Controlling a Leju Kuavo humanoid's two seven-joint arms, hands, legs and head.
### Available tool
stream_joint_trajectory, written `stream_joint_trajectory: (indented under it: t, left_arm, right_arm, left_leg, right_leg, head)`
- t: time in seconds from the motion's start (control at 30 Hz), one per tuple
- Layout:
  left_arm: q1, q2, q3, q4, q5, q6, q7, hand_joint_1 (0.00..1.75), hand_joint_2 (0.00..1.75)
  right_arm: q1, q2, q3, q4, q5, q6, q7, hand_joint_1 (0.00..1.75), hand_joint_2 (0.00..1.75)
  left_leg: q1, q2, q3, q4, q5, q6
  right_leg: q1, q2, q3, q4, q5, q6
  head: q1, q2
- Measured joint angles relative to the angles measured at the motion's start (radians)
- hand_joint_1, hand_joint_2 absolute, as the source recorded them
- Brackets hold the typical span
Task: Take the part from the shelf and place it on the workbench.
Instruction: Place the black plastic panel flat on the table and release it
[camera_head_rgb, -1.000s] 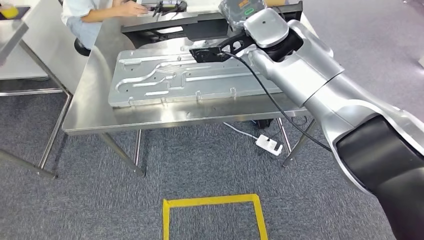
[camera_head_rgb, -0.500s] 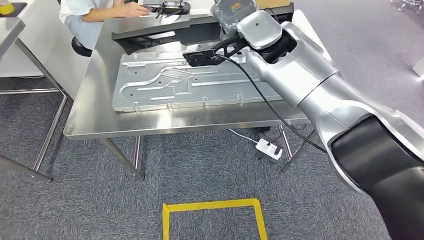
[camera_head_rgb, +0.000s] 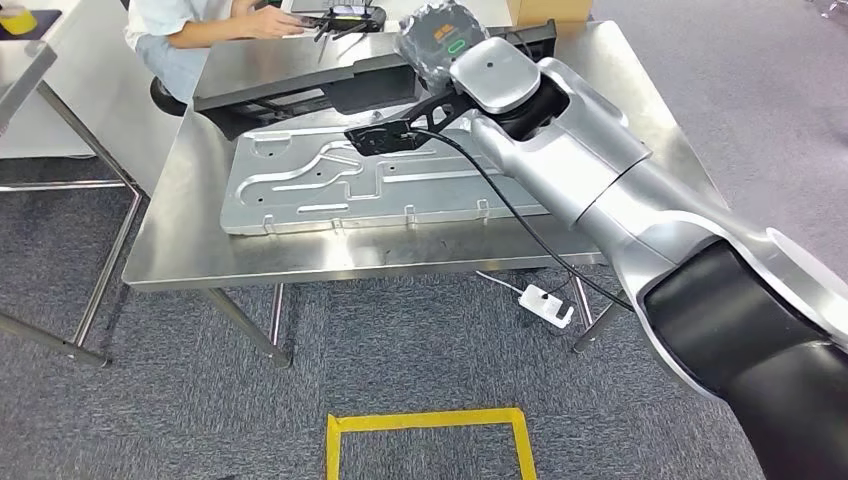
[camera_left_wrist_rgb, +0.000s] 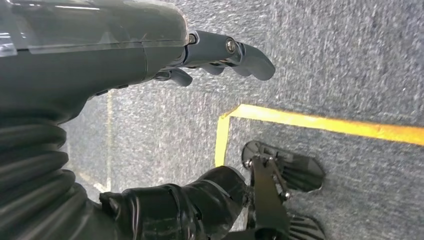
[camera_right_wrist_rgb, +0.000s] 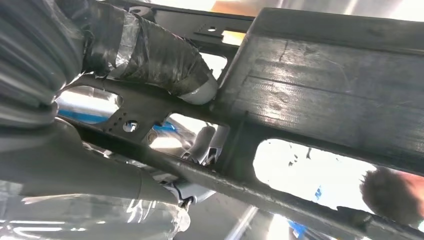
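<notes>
My right hand (camera_head_rgb: 432, 40) grips the black part (camera_head_rgb: 300, 88), carried over the workbench (camera_head_rgb: 190, 240) (silver plate (camera_head_rgb: 300, 185) underneath); I'd lower level. Left hand (camera_left_wrist_rgb: 220, 52) hangs loose, holding nothing.

Bright even light, right wrist perhaps overexposed

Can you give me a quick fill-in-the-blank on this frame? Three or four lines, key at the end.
1. The right hand grips the long black part over the steel ____.
2. The silver metal plate lies ____ on the workbench.
3. The tape marking a square on the carpet is ____.
4. The left hand holds ____, hanging over the floor.

Missing words: workbench; flat; yellow; nothing
</notes>
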Motion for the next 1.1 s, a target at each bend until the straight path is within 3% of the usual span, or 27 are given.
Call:
stream_joint_trajectory:
  t: [0.03, 0.1, 0.17, 0.2, 0.23, 0.3, 0.33, 0.43, 0.53, 0.6, 0.67, 0.7, 0.73, 0.8, 0.87, 0.93, 1.03, 1.1]
  left_arm:
    - [0.0, 0.0, 0.0, 0.0, -0.001, 0.0, 0.0, 0.0, 1.75]
    - [0.001, 0.0, 0.0, 0.0, -0.001, 0.001, 0.0, 0.0, 1.75]
    - [0.001, 0.0, 0.0, 0.0, 0.0, 0.003, 0.0, 0.0, 1.75]
    - [0.001, 0.0, 0.0, 0.0, 0.001, 0.004, 0.0, 0.0, 1.75]
    - [0.002, 0.0, 0.0, 0.0, 0.002, 0.005, 0.0, 0.0, 1.75]
    - [0.002, 0.001, 0.0, 0.0, 0.002, 0.007, 0.0, 0.0, 1.75]
    - [0.002, 0.002, 0.0, 0.0, 0.002, 0.008, -0.001, 0.0, 1.75]
    - [-0.001, 0.002, 0.0, 0.0, 0.002, 0.01, -0.003, 0.0, 1.75]
    - [0.002, 0.002, 0.0, 0.0, 0.001, 0.011, -0.005, 0.0, 1.75]
    - [0.002, 0.002, 0.0, 0.0, -0.001, 0.014, -0.007, 0.0, 1.75]
    - [0.001, 0.002, 0.0, 0.0, -0.003, 0.021, -0.012, 0.0, 1.75]
    - [0.0, 0.002, 0.0, 0.0, -0.004, 0.025, -0.016, 0.0, 1.75]
    - [0.0, 0.003, 0.0, 0.0, -0.005, 0.028, -0.019, 0.0, 1.75]
    - [0.001, 0.003, 0.0, 0.0, -0.006, 0.033, -0.024, 0.0, 1.75]
    - [0.003, 0.002, 0.0, 0.0, -0.008, 0.036, -0.026, 0.0, 1.75]
    - [0.004, 0.001, 0.0, 0.0, -0.009, 0.039, -0.027, 0.0, 1.75]
    - [0.004, 0.0, 0.0, 0.0, -0.01, 0.047, -0.029, 0.0, 1.75]
    - [0.004, -0.002, 0.0, 0.0, -0.012, 0.054, -0.033, 0.0, 1.75]
  right_arm:
    - [0.001, 0.002, 0.0, 0.001, -0.001, 0.0, 0.0, 1.75, 1.75]
    - [0.004, 0.006, 0.002, 0.003, -0.002, 0.0, 0.0, 1.75, 1.75]
    - [0.014, 0.008, 0.006, 0.005, -0.003, 0.0, 0.0, 1.75, 1.75]
    - [0.019, 0.008, 0.009, 0.006, -0.004, 0.0, 0.0, 1.75, 1.75]
    - [0.023, 0.009, 0.011, 0.006, -0.004, 0.0, 0.0, 1.75, 1.75]
    - [0.021, 0.01, 0.012, 0.006, -0.005, 0.0, 0.0, 1.75, 1.75]
    - [0.017, 0.011, 0.012, 0.007, -0.005, 0.0, 0.0, 1.75, 1.75]
    - [0.012, 0.011, 0.013, 0.007, -0.005, 0.0, 0.001, 1.75, 1.75]
    - [0.013, 0.012, 0.014, 0.008, -0.004, -0.002, 0.007, 1.75, 1.75]
    - [0.009, 0.012, 0.014, 0.008, -0.004, -0.003, 0.015, 1.75, 1.75]
    - [0.007, 0.011, 0.014, 0.009, -0.004, -0.002, 0.02, 1.75, 1.75]
    - [0.008, 0.011, 0.014, 0.01, -0.004, -0.001, 0.022, 1.75, 1.75]
    - [0.008, 0.01, 0.014, 0.011, -0.005, 0.0, 0.023, 1.75, 1.75]
    - [0.007, 0.007, 0.014, 0.013, -0.004, 0.006, 0.029, 1.75, 1.75]
    - [0.003, 0.003, 0.014, 0.014, -0.002, 0.015, 0.036, 1.75, 1.75]
    - [0.001, 0.001, 0.014, 0.014, 0.002, 0.021, 0.043, 1.75, 1.75]
    - [0.0, -0.009, 0.014, 0.014, 0.003, 0.028, 0.059, 1.75, 1.75]
    - [-0.004, -0.015, 0.014, 0.014, 0.003, 0.036, 0.073, 1.75, 1.75]
  left_leg:
    - [0.002, 0.002, -0.017, 0.036, -0.019, -0.007]
    - [0.008, 0.006, -0.081, 0.154, -0.063, -0.02]
    - [0.012, 0.007, -0.139, 0.241, -0.07, -0.028]
    - [0.013, 0.008, -0.147, 0.236, -0.046, -0.029]
    - [0.013, 0.008, -0.137, 0.192, -0.004, -0.029]
    - [0.011, 0.008, -0.092, 0.064, 0.076, -0.024]
    - [0.008, 0.008, -0.07, 0.012, 0.093, -0.019]
    - [0.001, 0.008, -0.049, -0.026, 0.08, -0.002]
    - [0.008, 0.01, -0.034, -0.039, 0.078, 0.013]
    - [0.009, 0.011, -0.024, -0.045, 0.075, 0.021]
    - [0.008, 0.011, -0.019, -0.043, 0.068, 0.027]
    - [0.007, 0.011, -0.016, -0.041, 0.063, 0.029]
    - [0.007, 0.01, -0.012, -0.039, 0.058, 0.029]
    - [0.007, 0.007, -0.001, -0.034, 0.045, 0.026]
    - [0.003, 0.005, 0.003, -0.023, 0.031, 0.018]
    - [0.001, 0.006, 0.001, -0.019, 0.025, 0.009]
    - [0.005, 0.008, -0.004, -0.008, 0.012, -0.004]
    - [0.008, 0.01, -0.042, 0.07, -0.027, -0.015]
  right_leg:
    - [-0.004, 0.0, 0.005, -0.004, -0.001, -0.003]
    - [-0.006, 0.0, 0.014, -0.006, -0.007, -0.007]
    - [-0.006, 0.001, 0.026, -0.005, -0.015, -0.009]
    - [-0.006, 0.002, 0.033, -0.005, -0.021, -0.009]
    - [-0.007, 0.002, 0.041, -0.004, -0.027, -0.008]
    - [-0.006, 0.003, 0.053, -0.003, -0.038, -0.003]
    - [-0.005, 0.004, 0.056, -0.004, -0.042, 0.001]
    - [-0.003, 0.004, 0.056, -0.009, -0.045, 0.014]
    - [-0.002, -0.001, 0.049, 0.015, -0.066, 0.027]
    - [-0.002, -0.004, -0.005, 0.12, -0.111, 0.031]
    - [-0.002, -0.005, -0.084, 0.251, -0.15, 0.031]
    - [-0.002, -0.005, -0.108, 0.28, -0.146, 0.03]
    - [-0.002, -0.005, -0.114, 0.272, -0.123, 0.028]
    - [-0.002, -0.006, -0.076, 0.158, -0.04, 0.02]
    - [0.002, -0.006, -0.026, 0.046, 0.007, 0.012]
    - [0.007, -0.004, -0.01, 0.014, 0.004, 0.008]
    - [0.002, 0.0, -0.004, 0.005, 0.0, -0.001]
    - [-0.004, 0.002, 0.004, 0.001, -0.002, -0.008]
  head:
    - [-0.001, 0.0]
    - [-0.004, 0.0]
    - [-0.004, 0.0]
    - [-0.004, 0.0]
    - [-0.004, 0.0]
    - [-0.004, 0.0]
    - [-0.004, 0.0]
    - [-0.004, 0.0]
    - [-0.002, 0.0]
    - [0.002, 0.0]
    - [0.004, 0.0]
    - [0.004, 0.0]
    - [0.004, 0.0]
    - [0.004, 0.0]
    - [0.003, 0.0]
    - [0.002, 0.0]
    - [0.002, 0.0]
    - [-0.001, 0.0]
